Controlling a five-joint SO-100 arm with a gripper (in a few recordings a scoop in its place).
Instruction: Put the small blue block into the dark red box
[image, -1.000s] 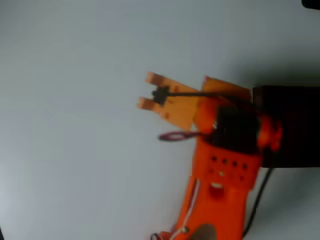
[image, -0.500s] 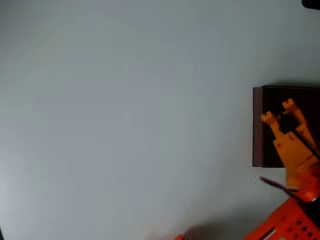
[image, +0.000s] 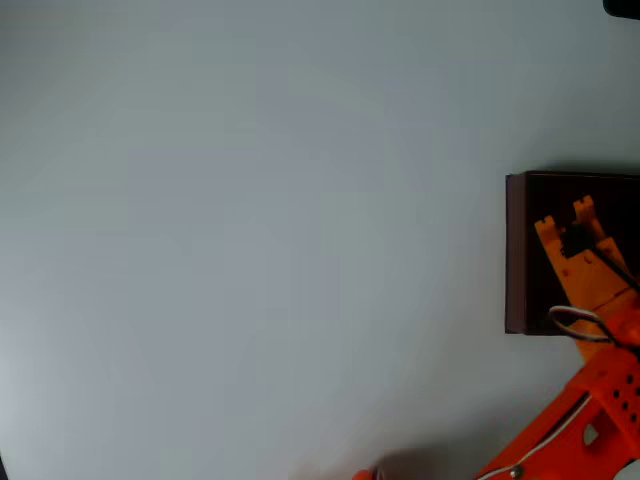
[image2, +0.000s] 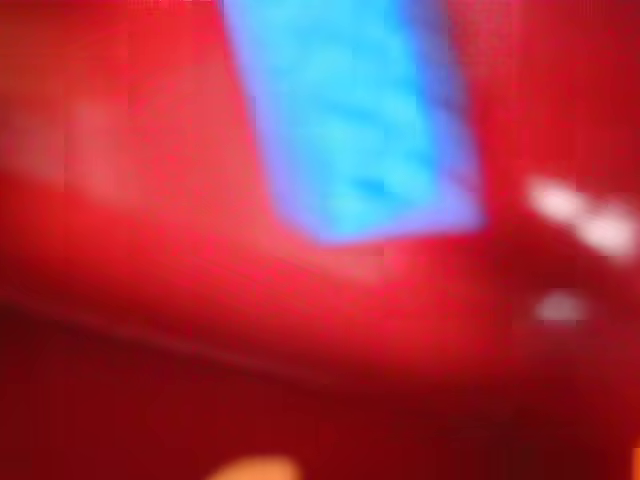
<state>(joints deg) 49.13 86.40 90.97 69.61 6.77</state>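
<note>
One orange hand (image: 566, 217) hangs over the dark red box (image: 515, 255), fingers slightly parted; whether it grips the small blue block (image2: 350, 120) cannot be told.

Overhead view: we see the orange arm (image: 590, 400) entering from the lower right corner, reaching up and left. The tool (image: 562, 216) points toward the top edge, its two fingertips (image: 546, 225) slightly parted.
</note>
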